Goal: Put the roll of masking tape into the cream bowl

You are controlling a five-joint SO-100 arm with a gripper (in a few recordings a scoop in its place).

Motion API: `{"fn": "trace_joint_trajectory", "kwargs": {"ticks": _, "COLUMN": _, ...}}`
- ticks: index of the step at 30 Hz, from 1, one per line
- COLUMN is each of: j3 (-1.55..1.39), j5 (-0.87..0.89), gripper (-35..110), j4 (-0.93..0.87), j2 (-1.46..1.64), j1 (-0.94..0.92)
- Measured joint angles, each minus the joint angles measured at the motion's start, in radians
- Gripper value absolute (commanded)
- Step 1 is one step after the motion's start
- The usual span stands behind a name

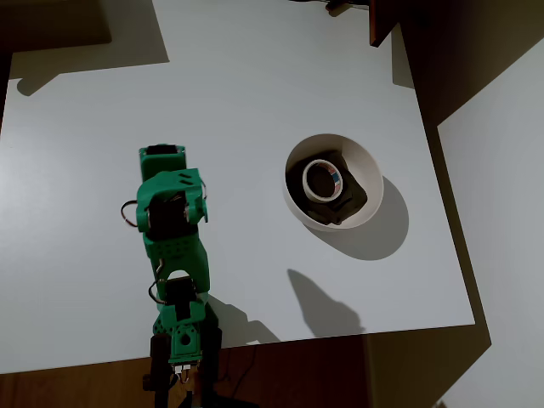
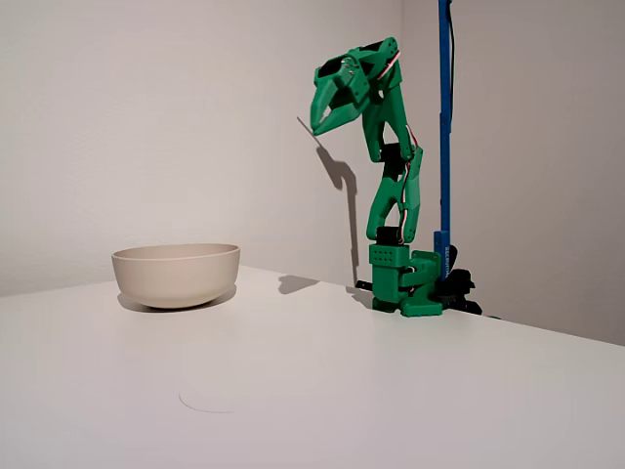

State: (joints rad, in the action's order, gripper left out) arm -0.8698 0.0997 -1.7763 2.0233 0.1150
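Overhead view, roll of masking tape [image 1: 322,180] inside cream bowl [image 1: 367,166], gripper [image 2: 319,121] raised (clenched, empty)

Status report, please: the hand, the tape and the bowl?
Hand raised above the base, carrying nothing, jaws look shut. Roll of masking tape lies inside cream bowl, on dark cloth. Nothing in the way.

In the overhead view the tape [image 1: 321,179] lies inside the bowl [image 1: 367,174], on a cloth [image 1: 353,202]. The bowl sits on the table [image 1: 238,93], right of the arm [image 1: 172,234] and well apart from it. In the fixed view the bowl [image 2: 176,274] stands left of the arm [image 2: 391,195], whose gripper [image 2: 322,119] is raised high above the table [image 2: 342,391].
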Motion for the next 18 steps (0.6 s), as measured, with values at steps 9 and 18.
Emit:
{"fn": "trace_joint_trajectory", "kwargs": {"ticks": 9, "j3": -0.607, "j5": -0.023, "gripper": -8, "j4": 0.141, "j2": 0.344, "j1": -0.002}}
{"fn": "trace_joint_trajectory", "kwargs": {"ticks": 18, "j3": -1.051, "j5": -0.043, "gripper": -8, "j4": 0.319, "j2": 0.551, "j1": -0.061}}
